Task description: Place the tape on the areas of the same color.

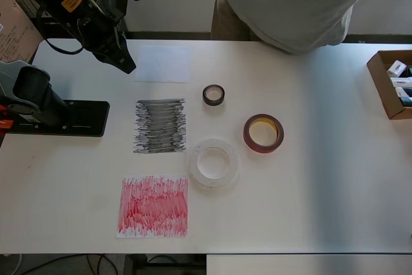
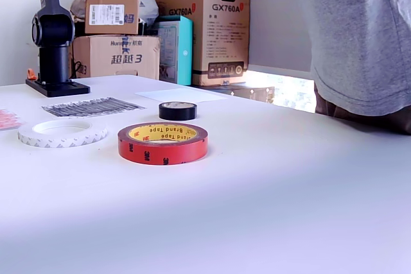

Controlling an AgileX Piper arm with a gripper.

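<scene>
- The pincer (image 1: 125, 62) is hanging above the table near the arm's base (image 1: 58, 117), just at the white sheet's (image 1: 162, 64) left edge in the overhead view; it is carrying nothing, and its tips are pressed together — only a dark tapered end is showing.
- No roll is sitting on its patch yet, so the step in hand is probably the first pick.
- The black roll (image 1: 214, 94) is lying flat just right of the black patch (image 1: 159, 125) and below the sheet's right corner — the nearest roll to the pincer.
- The white roll (image 1: 214, 163) is lying just right of the gap between the black patch and the red patch (image 1: 153, 206), its rim just beside the black scribbles.
- The red roll (image 1: 263, 133) is lying furthest out, near the white roll's upper right but apart from it.
- To do the pick well: coming straight down with one tip inside the core and one outside, pinching the wall, since all three are lying flat on the table (image 1: 309, 191).
- The black roll is small and light, so centring the tips before closing should be keeping it from skidding.
- A person (image 1: 296, 4) is standing at the far edge, clear of the rolls.
</scene>
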